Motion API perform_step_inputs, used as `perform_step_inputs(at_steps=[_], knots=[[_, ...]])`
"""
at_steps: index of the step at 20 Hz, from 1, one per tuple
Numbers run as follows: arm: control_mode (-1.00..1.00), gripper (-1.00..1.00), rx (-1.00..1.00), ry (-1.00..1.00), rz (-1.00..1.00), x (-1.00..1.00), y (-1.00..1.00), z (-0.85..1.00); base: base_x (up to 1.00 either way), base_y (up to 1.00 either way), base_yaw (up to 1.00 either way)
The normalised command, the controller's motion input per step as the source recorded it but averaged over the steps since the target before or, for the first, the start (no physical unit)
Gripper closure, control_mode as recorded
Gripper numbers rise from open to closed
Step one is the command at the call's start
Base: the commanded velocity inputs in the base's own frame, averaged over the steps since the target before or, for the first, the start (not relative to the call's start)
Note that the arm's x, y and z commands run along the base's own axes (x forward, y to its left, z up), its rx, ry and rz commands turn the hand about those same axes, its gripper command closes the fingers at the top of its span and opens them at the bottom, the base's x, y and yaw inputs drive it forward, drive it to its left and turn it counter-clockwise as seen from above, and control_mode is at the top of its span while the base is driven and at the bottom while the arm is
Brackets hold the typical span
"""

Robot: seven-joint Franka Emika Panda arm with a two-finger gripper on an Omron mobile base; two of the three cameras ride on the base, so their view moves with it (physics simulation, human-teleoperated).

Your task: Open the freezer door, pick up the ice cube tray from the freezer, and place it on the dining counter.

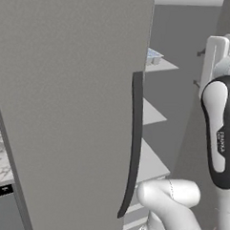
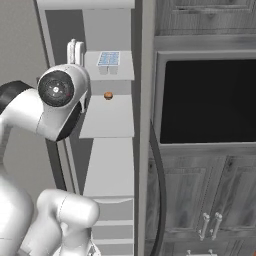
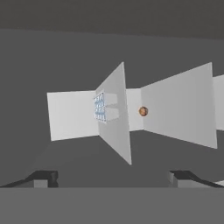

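Hand view looks past the released end effector (image 3: 112, 177), its two fingertips set wide apart with nothing between them, into the grey freezer interior; the freezer door (image 1: 64, 109) stands swung open with its dark bar handle (image 1: 133, 146) at its edge. Farther in, the ice cube tray (image 2: 108, 59) rests on the top shelf (image 2: 122, 74); a small orange-brown object (image 2: 108, 95) sits on the shelf below.

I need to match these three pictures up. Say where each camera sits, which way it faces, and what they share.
Left base view: behind the arm's left, facing the open freezer door; white arm at right.
Right base view: behind the arm's right, facing the freezer shelves; arm at left.
Hand view: on the hand, rolled sideways, facing the shelves; open gripper, dark fingers at the bottom.
Shared: the ice cube tray on the top shelf.
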Motion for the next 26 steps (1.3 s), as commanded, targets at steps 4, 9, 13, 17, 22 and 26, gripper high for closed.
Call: perform_step_inputs(at_steps=[4,9,13,17,22,26], knots=[[-1.0,-1.0,0.0,0.01,0.0,0.44,0.0,0.0,0.0,0.0,0.0],[-1.0,-1.0,0.0,0.05,0.01,0.44,0.0,0.0,0.0,0.0,0.0],[-1.0,-1.0,0.0,0.04,0.02,0.44,-0.02,0.0,0.0,0.0,0.0],[-1.0,-1.0,0.0,0.01,0.04,0.47,-0.07,0.0,0.0,0.0,0.0],[-1.0,-1.0,0.0,0.0,0.05,0.47,-0.09,0.0,0.0,0.0,0.0],[-1.0,-1.0,0.0,0.0,0.06,0.44,-0.02,-0.01,0.0,0.0,0.0]])
